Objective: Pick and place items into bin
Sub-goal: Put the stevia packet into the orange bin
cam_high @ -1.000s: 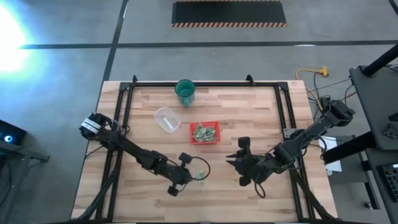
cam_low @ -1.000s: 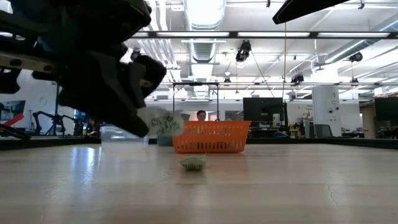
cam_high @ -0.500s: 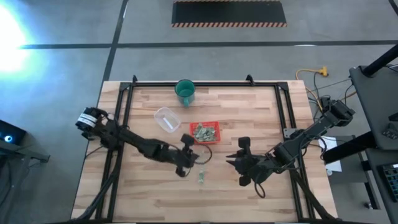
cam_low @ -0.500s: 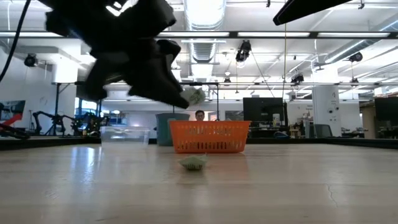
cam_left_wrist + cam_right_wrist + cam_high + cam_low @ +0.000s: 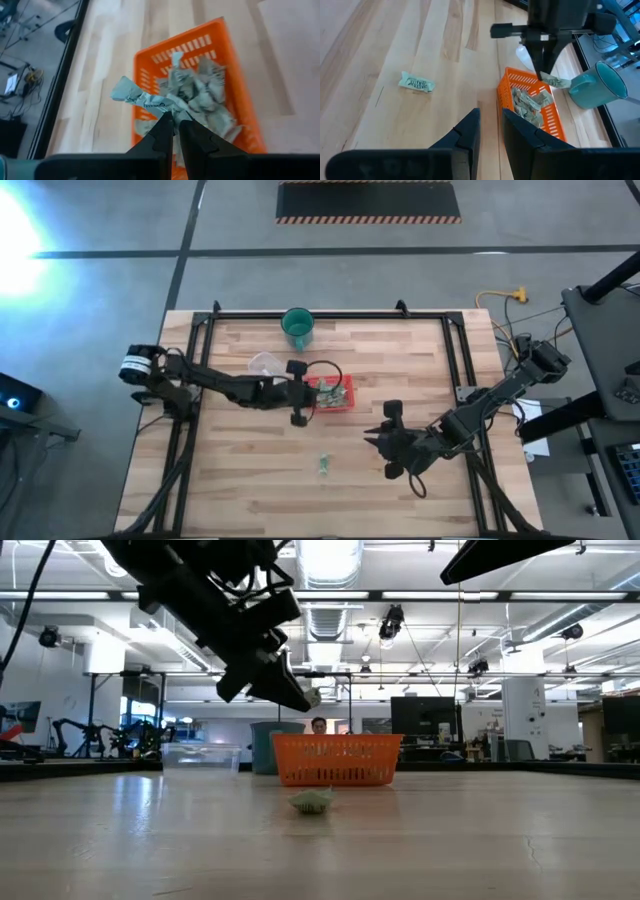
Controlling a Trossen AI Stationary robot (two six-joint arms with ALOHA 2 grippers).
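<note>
Your wooden plank table carries the small shallow red plastic tray near its middle, heaped with crumpled pale-green wrappers; your left hand hangs over the tray's edge, fingers clamped on one wrapper; another wrapper lies toward the near edge; your right hand waits beside it, fingers slightly apart.

Even, bright overhead lighting throughout. Strong glare washes out the floor at the high view's upper left. Ceiling lights bloom in the low view.
</note>
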